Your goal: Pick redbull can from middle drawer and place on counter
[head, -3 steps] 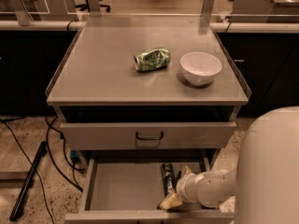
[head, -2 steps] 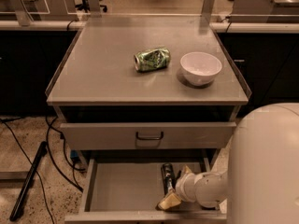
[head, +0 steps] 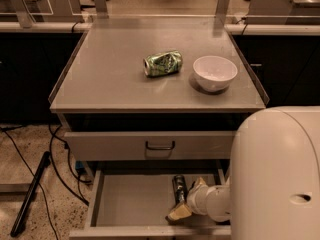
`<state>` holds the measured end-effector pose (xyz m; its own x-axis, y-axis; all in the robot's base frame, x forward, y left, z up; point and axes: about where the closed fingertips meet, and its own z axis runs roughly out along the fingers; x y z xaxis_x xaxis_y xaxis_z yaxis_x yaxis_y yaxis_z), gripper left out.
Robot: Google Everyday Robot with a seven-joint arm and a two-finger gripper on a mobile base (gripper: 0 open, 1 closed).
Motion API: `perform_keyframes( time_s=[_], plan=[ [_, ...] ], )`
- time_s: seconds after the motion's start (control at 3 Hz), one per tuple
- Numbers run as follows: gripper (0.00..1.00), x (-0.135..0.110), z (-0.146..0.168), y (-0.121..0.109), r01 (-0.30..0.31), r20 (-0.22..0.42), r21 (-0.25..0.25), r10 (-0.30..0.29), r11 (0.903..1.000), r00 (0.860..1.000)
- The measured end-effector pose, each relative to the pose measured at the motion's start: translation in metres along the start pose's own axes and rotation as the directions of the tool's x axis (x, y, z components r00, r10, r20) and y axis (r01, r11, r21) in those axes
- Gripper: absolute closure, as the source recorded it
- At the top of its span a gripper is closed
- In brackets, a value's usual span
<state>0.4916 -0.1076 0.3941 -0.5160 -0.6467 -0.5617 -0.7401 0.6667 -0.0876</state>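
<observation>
Pincer, released, sits in middle drawer just right of redbull can.

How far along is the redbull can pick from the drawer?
Done: the middle drawer is open. In hand: the gripper is down inside it beside the redbull can, which lies on the drawer floor. Left: grasp, lift, place on the counter.
</observation>
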Motion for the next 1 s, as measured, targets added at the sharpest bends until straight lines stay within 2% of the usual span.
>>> perform_keyframes(
  time_s=[0.67,1.0],
  plan=[
    [0.0,0.011,0.017,-0.006,-0.065,-0.01,0.007,0.065,0.9979,0.998],
    [0.0,0.017,0.022,-0.009,-0.078,-0.008,0.011,0.078,0.9969,0.997]
  ],
)
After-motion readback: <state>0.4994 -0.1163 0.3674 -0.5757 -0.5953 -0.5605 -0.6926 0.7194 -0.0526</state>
